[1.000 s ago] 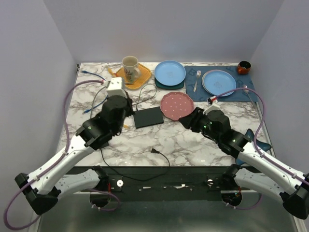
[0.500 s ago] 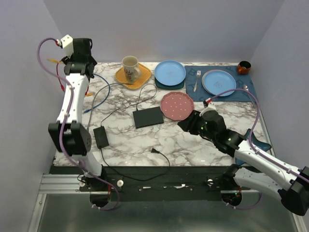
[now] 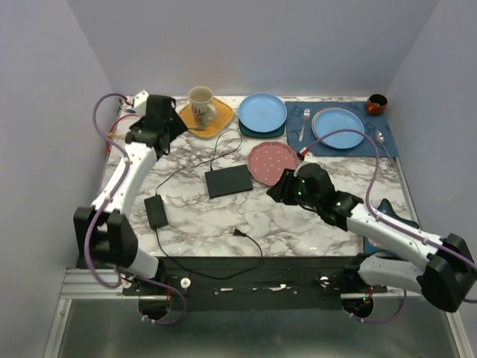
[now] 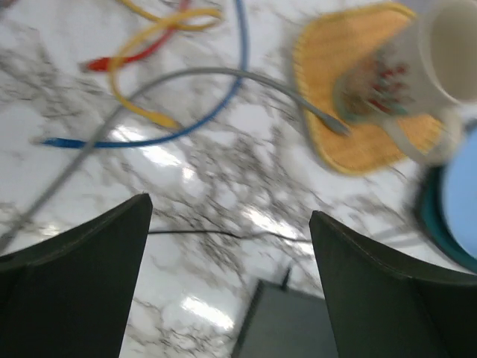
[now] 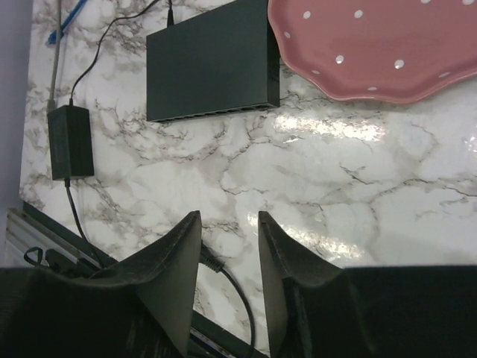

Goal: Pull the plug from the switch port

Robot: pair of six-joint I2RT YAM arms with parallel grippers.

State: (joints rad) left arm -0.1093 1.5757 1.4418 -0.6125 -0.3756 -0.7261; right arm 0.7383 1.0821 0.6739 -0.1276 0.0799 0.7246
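Observation:
The switch (image 3: 229, 180) is a flat black box lying mid-table; it also shows in the right wrist view (image 5: 212, 63) and at the bottom of the blurred left wrist view (image 4: 287, 324). A thin black plug (image 5: 170, 15) sits in its far edge, also seen from the left wrist (image 4: 285, 277). My left gripper (image 3: 176, 125) hangs high over the back left of the table. Its jaws (image 4: 231, 216) are wide open and empty. My right gripper (image 3: 277, 190) hovers well above the table just right of the switch. Its jaws (image 5: 229, 216) are partly open with only marble between them.
A black power brick (image 3: 155, 211) lies front left, its cord running to the switch. A loose black cable end (image 3: 238, 233) lies near the front edge. The pink dotted plate (image 3: 272, 162) touches the switch's right. Mug (image 3: 201, 104) on a yellow coaster, blue plates and coloured cables (image 4: 160, 112) fill the back.
My left arm has moved away from the area beside the switch, swung to the back left and opened wide, uncovering the power brick. My right gripper has crept left and narrowed slightly.

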